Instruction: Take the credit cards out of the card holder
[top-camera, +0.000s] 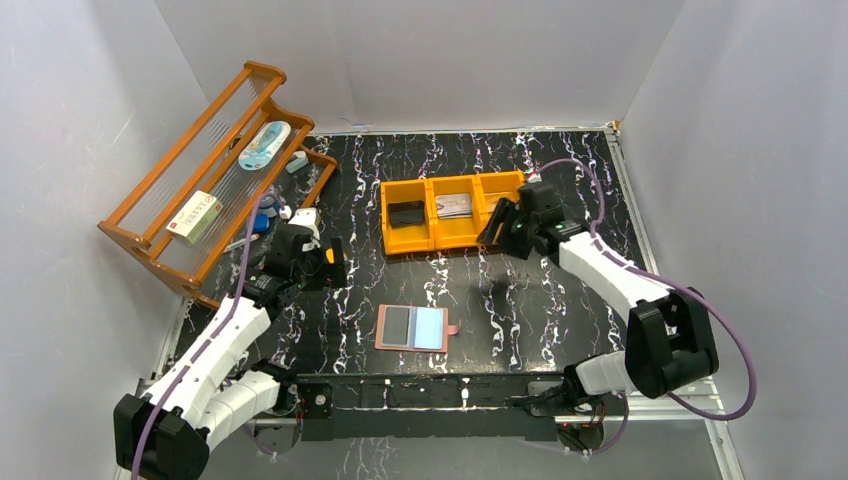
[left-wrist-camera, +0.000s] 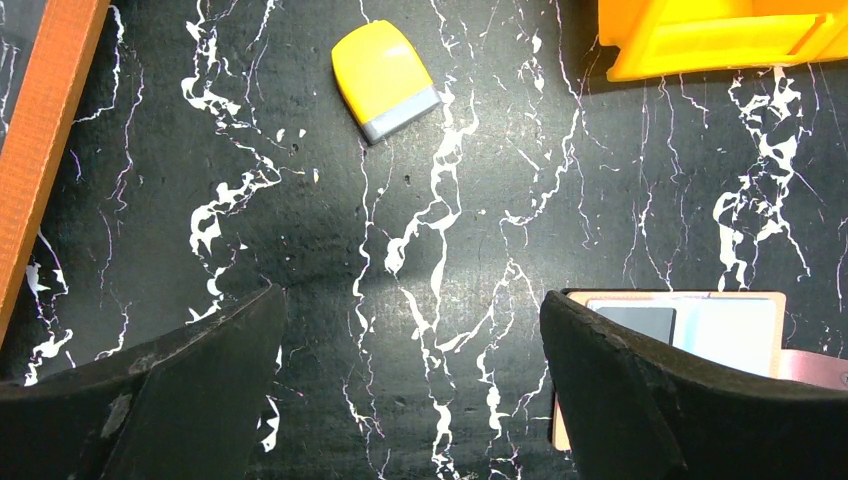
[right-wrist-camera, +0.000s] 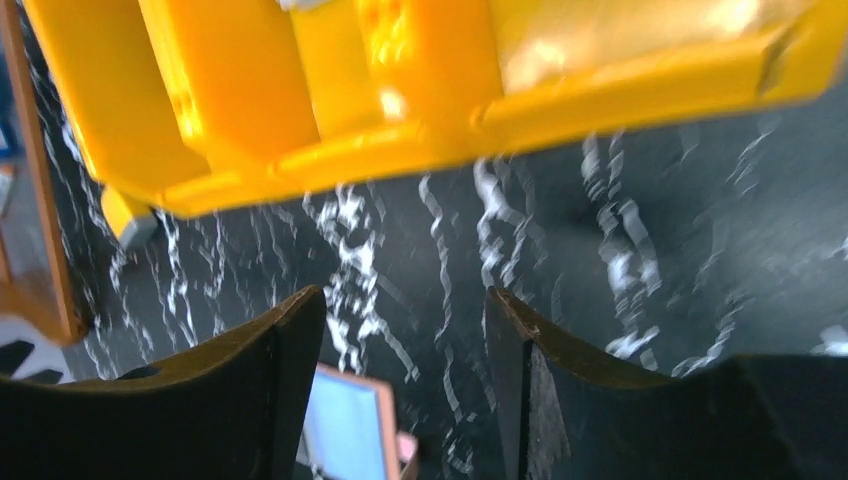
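Note:
The pink card holder (top-camera: 413, 327) lies open and flat near the front of the table. A grey credit card (top-camera: 397, 323) sits in its left half, and the pale blue lining shows on the right. More credit cards lie in the orange tray (top-camera: 392, 245): a dark one (top-camera: 407, 213) in the left compartment and a lighter one (top-camera: 455, 205) in the middle. My right gripper (top-camera: 497, 228) hovers open at the tray's right front corner with nothing between its fingers (right-wrist-camera: 403, 300). My left gripper (top-camera: 338, 262) is open and empty (left-wrist-camera: 412, 295), left of the card holder (left-wrist-camera: 700, 325).
A wooden rack (top-camera: 215, 170) with small items leans at the back left; its edge (left-wrist-camera: 40, 130) shows in the left wrist view. A small yellow-and-grey block (left-wrist-camera: 385, 80) lies just ahead of the left gripper. White walls close in the table on three sides.

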